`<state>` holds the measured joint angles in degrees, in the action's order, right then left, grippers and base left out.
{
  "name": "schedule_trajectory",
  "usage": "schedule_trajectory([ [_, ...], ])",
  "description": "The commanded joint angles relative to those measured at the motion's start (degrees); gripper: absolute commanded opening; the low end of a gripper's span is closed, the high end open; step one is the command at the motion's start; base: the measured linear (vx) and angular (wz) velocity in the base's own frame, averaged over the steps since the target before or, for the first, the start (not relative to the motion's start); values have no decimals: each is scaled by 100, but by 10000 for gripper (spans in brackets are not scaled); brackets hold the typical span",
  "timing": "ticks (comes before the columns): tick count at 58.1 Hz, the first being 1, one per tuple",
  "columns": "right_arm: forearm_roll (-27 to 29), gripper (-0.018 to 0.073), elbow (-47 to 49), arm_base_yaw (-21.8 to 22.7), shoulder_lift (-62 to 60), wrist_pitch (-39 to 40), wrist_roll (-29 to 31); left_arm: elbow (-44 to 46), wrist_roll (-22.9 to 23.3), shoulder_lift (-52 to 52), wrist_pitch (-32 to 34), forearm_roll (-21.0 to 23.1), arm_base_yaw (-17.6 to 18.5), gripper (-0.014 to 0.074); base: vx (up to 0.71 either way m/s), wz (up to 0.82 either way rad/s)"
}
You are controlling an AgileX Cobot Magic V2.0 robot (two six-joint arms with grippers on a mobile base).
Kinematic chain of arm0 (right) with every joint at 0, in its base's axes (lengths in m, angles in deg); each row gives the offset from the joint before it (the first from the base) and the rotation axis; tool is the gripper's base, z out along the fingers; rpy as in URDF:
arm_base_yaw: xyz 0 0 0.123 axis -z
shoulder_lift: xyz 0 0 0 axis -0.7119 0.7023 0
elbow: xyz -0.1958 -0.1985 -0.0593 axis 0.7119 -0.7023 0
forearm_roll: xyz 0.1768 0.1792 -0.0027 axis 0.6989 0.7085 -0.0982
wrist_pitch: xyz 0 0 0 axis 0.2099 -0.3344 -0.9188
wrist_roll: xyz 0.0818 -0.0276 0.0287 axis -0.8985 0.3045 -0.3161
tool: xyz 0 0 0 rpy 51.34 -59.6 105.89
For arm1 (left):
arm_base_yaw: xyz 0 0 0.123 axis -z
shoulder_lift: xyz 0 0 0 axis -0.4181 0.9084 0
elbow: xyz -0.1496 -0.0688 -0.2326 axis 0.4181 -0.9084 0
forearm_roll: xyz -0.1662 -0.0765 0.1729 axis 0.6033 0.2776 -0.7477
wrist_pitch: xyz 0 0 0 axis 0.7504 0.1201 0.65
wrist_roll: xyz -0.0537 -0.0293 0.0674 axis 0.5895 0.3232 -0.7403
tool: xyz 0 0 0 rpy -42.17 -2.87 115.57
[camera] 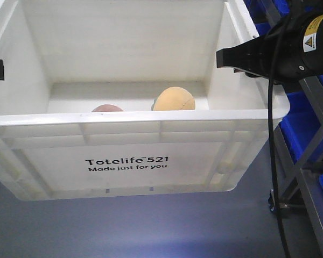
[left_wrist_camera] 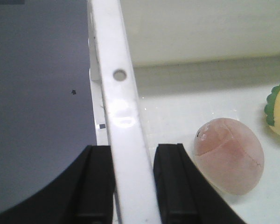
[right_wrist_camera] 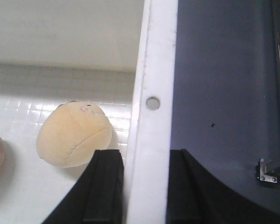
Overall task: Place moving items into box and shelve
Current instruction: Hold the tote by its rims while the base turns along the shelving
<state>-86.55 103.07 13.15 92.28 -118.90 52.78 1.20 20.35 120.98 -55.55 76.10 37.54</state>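
Inside white ribbed box [camera: 151, 117]: matte yellow-orange fruit [camera: 174, 99], pinkish fruit [left_wrist_camera: 228, 156] | left pincer [left_wrist_camera: 133, 154], right pincer [right_wrist_camera: 147, 158] clamp rim

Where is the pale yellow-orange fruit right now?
In the front view the pale yellow-orange fruit lies inside the white tote, right of centre, with the reddish-pink fruit to its left.

Inside box [camera: 124, 118], behind its near wall: right-hand fruit [camera: 174, 100] and left-hand fruit [camera: 107, 108], near each other, apart. Left claw [left_wrist_camera: 133, 154] clamped astride left rim, one finger inside, one outside. Right claw [right_wrist_camera: 147, 158] likewise astride right rim. Rack [camera: 307, 177] with bins [camera: 307, 129] right of box.
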Motion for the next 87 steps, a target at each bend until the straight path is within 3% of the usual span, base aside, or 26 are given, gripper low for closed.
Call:
schedule_trajectory([
  [1, -459, 113, 241, 14, -193, 692, 59, 237, -156, -183, 841, -111, 55, 140, 36, -2],
  [87, -459, 113, 241, 14, -193, 692, 59, 237, -156, -183, 841, -111, 55, 140, 35, -2],
])
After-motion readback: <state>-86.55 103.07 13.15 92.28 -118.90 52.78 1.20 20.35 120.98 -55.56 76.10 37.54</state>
